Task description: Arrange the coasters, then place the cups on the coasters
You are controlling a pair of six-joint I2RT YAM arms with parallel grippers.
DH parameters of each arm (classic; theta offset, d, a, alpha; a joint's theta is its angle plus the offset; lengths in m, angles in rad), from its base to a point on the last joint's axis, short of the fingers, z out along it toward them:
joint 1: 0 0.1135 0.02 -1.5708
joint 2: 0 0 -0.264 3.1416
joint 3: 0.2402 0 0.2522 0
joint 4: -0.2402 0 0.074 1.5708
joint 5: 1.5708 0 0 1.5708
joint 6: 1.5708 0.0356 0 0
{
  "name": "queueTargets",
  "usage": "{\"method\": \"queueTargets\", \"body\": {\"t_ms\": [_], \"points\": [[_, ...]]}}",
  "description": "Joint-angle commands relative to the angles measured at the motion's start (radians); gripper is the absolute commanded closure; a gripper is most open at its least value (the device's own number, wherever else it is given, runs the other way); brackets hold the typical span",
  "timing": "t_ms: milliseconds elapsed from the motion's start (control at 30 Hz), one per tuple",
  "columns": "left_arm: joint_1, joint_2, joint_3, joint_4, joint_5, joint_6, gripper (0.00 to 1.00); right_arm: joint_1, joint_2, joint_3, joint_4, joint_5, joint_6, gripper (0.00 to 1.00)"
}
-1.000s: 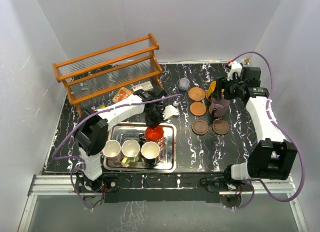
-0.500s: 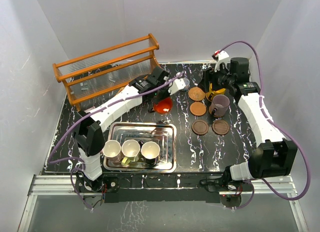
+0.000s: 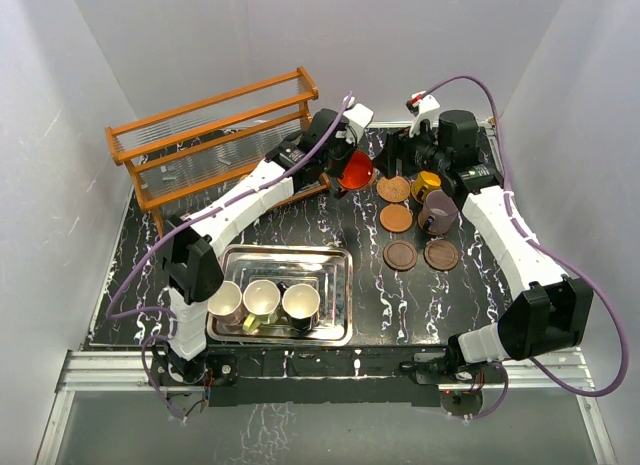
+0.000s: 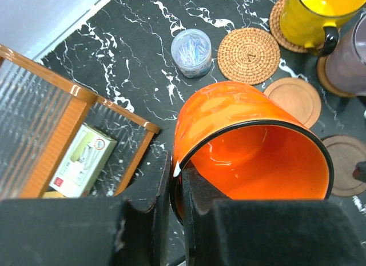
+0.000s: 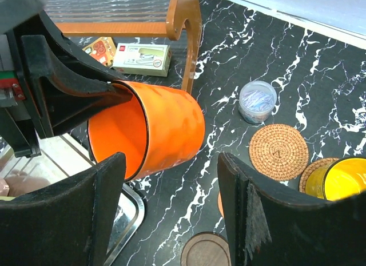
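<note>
Orange-red mug (image 4: 240, 134), rim pinched in the clamped left gripper (image 4: 177, 191); held tilted well off upright above the table (image 3: 460, 305) near its far edge, between rack (image 3: 215, 135) end and coaster cluster. Just right of it, right gripper (image 5: 171, 214) spread wide, holding nothing.

Nearest bare seat: woven coaster (image 4: 249, 55), beside small pot (image 4: 191, 52). Plain orange coaster (image 4: 294, 100) and dark coasters (image 3: 400, 255) also bare. Yellow mug (image 4: 320, 14) and mauve mug (image 3: 438, 215) seated.

Recommended: level first, centre the base, lower slowly, clear of pot, yellow handle and right fingers. Open room toward near-right corner. Tray (image 3: 340, 260) with three mugs (image 3: 262, 300) near-left.
</note>
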Motion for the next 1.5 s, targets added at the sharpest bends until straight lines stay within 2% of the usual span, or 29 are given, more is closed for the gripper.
{"method": "queueTargets", "body": {"t_ms": [0,233,567,767,933,1033,1100,1267,1467], "points": [[0.000,-0.061,0.005,0.109,-0.055,-0.216,1.00,0.013,-0.013,-0.017,0.098,0.052,0.045,0.38],[-0.017,-0.065,-0.024,0.130,-0.153,-0.312,1.00,0.044,0.005,-0.021,0.093,0.139,0.038,0.42],[-0.083,-0.050,-0.023,0.167,-0.365,-0.308,1.00,0.083,0.040,0.000,0.068,0.211,0.024,0.48],[-0.102,-0.042,-0.012,0.162,-0.391,-0.323,1.00,0.099,0.065,0.003,0.059,0.316,0.026,0.62],[-0.111,-0.040,-0.010,0.159,-0.369,-0.323,0.99,0.103,0.081,0.013,0.052,0.391,0.030,0.79],[-0.111,-0.050,-0.016,0.160,-0.318,-0.310,0.91,0.103,0.080,0.015,0.051,0.431,0.028,0.93],[-0.112,-0.059,-0.023,0.163,-0.270,-0.292,0.79,0.103,0.077,0.015,0.051,0.463,0.023,1.00],[-0.112,-0.093,-0.051,0.158,-0.141,-0.240,0.50,0.100,0.055,-0.004,0.050,0.512,0.004,1.00],[-0.112,-0.143,-0.085,0.114,-0.068,-0.152,0.32,0.070,0.007,-0.042,0.034,0.518,-0.009,1.00]]}}
